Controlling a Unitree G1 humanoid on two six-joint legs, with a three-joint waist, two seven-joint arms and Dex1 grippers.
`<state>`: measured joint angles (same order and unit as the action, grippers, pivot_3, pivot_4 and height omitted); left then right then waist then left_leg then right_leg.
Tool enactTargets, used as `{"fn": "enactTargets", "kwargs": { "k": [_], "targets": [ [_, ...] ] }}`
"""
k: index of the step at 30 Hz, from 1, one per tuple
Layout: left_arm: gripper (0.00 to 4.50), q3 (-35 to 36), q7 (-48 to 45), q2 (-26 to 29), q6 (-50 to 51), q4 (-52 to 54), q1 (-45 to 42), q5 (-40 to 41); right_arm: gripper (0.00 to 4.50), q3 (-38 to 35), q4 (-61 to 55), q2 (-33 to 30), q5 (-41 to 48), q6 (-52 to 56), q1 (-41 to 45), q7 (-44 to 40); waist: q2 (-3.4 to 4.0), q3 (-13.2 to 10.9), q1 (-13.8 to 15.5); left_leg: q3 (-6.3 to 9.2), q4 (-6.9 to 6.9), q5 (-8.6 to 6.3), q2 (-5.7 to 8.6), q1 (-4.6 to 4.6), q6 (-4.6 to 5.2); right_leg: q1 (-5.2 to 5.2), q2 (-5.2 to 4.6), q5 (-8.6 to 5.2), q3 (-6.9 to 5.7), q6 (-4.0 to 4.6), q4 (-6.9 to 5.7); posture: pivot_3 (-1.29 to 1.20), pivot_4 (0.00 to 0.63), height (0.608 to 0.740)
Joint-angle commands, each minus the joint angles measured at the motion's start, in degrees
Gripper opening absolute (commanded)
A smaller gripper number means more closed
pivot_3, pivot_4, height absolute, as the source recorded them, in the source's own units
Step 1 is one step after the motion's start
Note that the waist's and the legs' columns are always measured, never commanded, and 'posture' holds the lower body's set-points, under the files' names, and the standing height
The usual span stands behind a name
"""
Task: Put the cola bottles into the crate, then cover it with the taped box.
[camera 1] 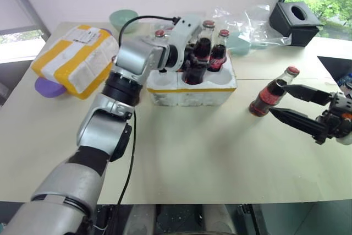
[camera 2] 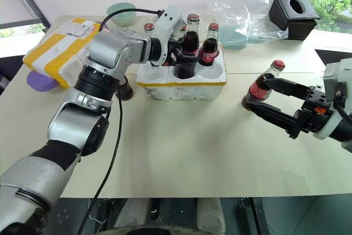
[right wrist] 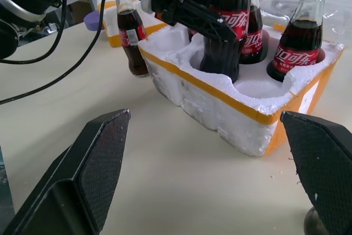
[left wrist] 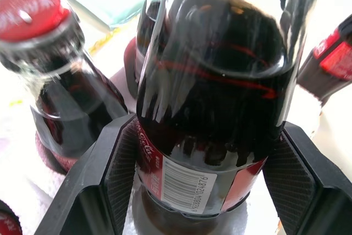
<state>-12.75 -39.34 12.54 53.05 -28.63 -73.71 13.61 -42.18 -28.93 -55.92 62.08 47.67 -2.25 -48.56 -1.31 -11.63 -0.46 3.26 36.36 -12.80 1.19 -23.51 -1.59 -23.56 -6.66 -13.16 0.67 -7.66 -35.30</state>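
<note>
Now, working from your left: the taped box (camera 1: 74,59) lies at about ten o'clock on the table (camera 1: 192,152), well apart from the crate (camera 1: 192,89), and it looks light and bulky, stiff foam that dents easily, so you would take it by its two long sides rather than pinch a corner. One cola bottle (right wrist: 131,39) stands on the table just beside the crate's left wall, not yet loaded. The left claw (right wrist: 206,23) is closed on a bottle in hand (left wrist: 214,108), its pads on the belly at the label, and that bottle sits in or just above a front well; I cannot tell whether it has bottomed out. Glass this smooth will slip if you loosen early, and it is heavy for its size, so I would keep the grip at the label, where the body is widest and straight. Three capped bottles (camera 2: 209,45) show in the back wells at twelve o'clock. The crate itself is soft, crumbly foam; pressing a bottle against a well's lip would likely chip it. At three o'clock the right claw (camera 1: 289,103) stands wide open, its fingers above and short of the last bottle (camera 1: 272,94) and not closed on it. Take that one low on the body too, not at the narrow neck.
</note>
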Motion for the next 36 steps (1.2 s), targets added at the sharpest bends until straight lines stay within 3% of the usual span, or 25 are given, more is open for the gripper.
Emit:
{"fn": "enactTargets", "kwargs": {
  "k": [1, 10, 12, 14, 20, 29, 32, 36],
  "targets": [
    [2.73, -0.2, -0.7, 0.9, -2.5, 2.9, 0.0, -1.6, 4.50, -1.5, -0.7, -1.2, 0.5, -0.3, 0.3, -0.4, 0.00, 0.0, -0.1, 0.00, 0.00, 0.00, 0.00, 0.00, 0.00, 0.00, 0.00, 0.01, 0.00, 0.00, 0.00, 0.00, 0.150, 0.739],
    [2.73, -0.6, 0.4, -0.7, -2.7, 4.2, 4.6, -2.9, 4.50, -0.3, -0.6, -2.1, 0.5, -0.6, 1.7, -0.1, 0.00, 0.0, -0.2, 0.01, 0.01, 0.00, 0.00, 0.00, 0.00, -0.01, 0.00, 0.01, 0.00, 0.00, -0.04, 0.00, 0.150, 0.739],
    [3.74, -0.5, 0.8, -0.6, -2.5, 4.2, 5.8, -3.1, 4.50, 0.5, -0.6, -1.9, 0.5, -0.7, 2.4, 0.3, 0.00, 0.0, -0.1, 0.00, 0.01, 0.00, 0.00, 0.01, 0.00, 0.00, 0.00, 0.01, 0.00, 0.00, -0.04, 0.00, 0.150, 0.739],
    [4.45, 0.1, 0.8, -0.3, -2.1, 4.8, 6.1, -2.9, 4.50, 1.3, -0.6, -1.9, 0.3, -0.8, 2.9, 0.2, 0.01, 0.0, -0.1, 0.01, 0.03, 0.00, 0.00, 0.03, 0.00, 0.02, 0.00, 0.01, 0.00, 0.00, -0.05, 0.00, 0.150, 0.739],
    [4.45, 3.3, -3.2, 3.8, 2.2, 12.0, 5.7, 1.4, 4.50, 3.1, -0.3, -2.5, 0.2, -0.7, 4.3, -0.4, 0.01, 0.0, -0.2, 0.01, 0.12, 0.00, -0.01, 0.04, 0.00, 0.06, 0.00, 0.01, 0.00, 0.00, -0.08, 0.00, 0.150, 0.739],
    [4.45, 13.1, -16.6, 18.0, 11.7, 28.9, 7.2, 17.2, 4.50, 5.0, 1.9, -4.4, -0.4, -0.1, 6.4, -2.5, 0.04, 0.0, -0.2, 0.02, 0.15, 0.00, -0.01, 0.04, 0.00, 0.06, 0.00, 0.01, 0.00, 0.01, -0.12, 0.00, 0.150, 0.739],
    [4.45, 17.5, -22.3, 24.7, 9.8, 31.0, 9.4, 21.2, 4.50, 5.5, 2.5, -5.5, 0.3, 0.4, 7.6, -3.1, 0.04, 0.0, -0.4, 0.02, 0.21, 0.00, -0.01, 0.06, 0.00, 0.11, 0.00, 0.01, 0.00, 0.01, -0.12, 0.00, 0.150, 0.739],
    [4.45, 22.3, -30.8, 38.7, 4.2, 31.7, 18.5, 21.9, 4.50, 5.5, 2.8, -6.7, 0.9, 1.8, 8.5, -4.2, 0.14, 0.0, -0.9, -0.04, 0.09, -0.01, -0.07, 0.15, 0.00, 0.03, 0.04, -0.01, 0.03, 0.05, -0.19, 0.00, 0.150, 0.739]
  ]
}}
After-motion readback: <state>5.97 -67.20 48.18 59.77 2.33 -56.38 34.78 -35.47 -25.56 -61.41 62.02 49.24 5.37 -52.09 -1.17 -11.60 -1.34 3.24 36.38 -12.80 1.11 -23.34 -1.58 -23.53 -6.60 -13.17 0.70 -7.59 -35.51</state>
